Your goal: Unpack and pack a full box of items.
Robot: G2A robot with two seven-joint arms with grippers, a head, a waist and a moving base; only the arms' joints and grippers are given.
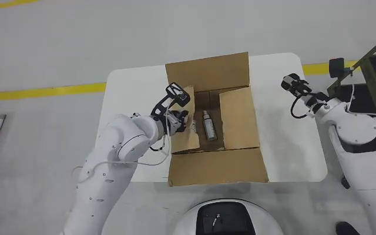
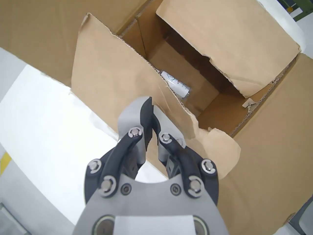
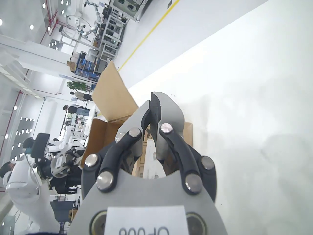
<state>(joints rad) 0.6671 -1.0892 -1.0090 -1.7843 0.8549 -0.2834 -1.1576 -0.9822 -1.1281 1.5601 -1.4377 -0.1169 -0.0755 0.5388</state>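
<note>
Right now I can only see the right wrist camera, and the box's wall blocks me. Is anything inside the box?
Observer: Yes, one pale bottle lies on its side on the floor of the box.
Operator: What's the other arm doing?
Observer: The left gripper has its fingers shut on an inner flap of the box.
Operator: Is that flap okay?
Observer: Its edge is torn and ragged.
</note>
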